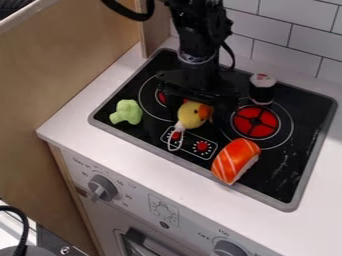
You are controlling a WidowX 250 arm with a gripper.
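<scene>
One yellow, rounded toy with an orange patch (192, 116) lies just below the jaws of your black two-finger gripper (198, 98), its pale loop (174, 142) trailing knob-side; whether those jaws are released, clenched or grasping it, you cannot tell. Any hold on its soft-looking body would probably be best centred and gentle, with the loop clear and the jaws away from the white-and-black cylindrical piece (262, 89) beyond their right in the view. Note small print on the white control panel (137, 192), well in front of the jaws.
</scene>
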